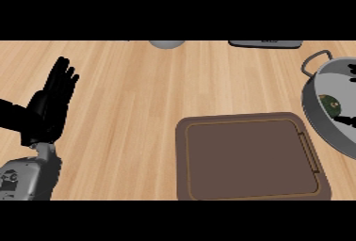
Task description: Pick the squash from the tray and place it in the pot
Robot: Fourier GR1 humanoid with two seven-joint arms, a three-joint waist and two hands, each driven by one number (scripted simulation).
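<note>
Nearest the camera, at the lower left, the grey left forearm (28, 176) rises from the edge. It carries the left hand (50, 101), resting over the wooden counter (139, 117) with fingers straight, pointing up and slightly fanned, holding nothing. Right of centre lies the brown tray (182, 160); no squash shows on it.

The squash (329, 103) appears as a small dark green rounded thing with a pale spot, inside the steel pot (313, 113) at the right edge. A black shape beside it is most likely part of the right hand (345, 121). The edge cuts off the rest, so whether that hand grips the squash or has let go cannot be told.

By its look the squash is probably hard-skinned, stiff, smooth enough to slip and apt to roll, and not fragile. A hold across its widest part from above seems safest.

Much of the pot lies out of view; only its loop handle (314, 60), left wall and part of the rim and inside show. I cannot tell whether the squash rests on the bottom. At the top edge, a grey rounded object (167, 44) and a dark flat object (265, 44) are cut off and unidentifiable.
</note>
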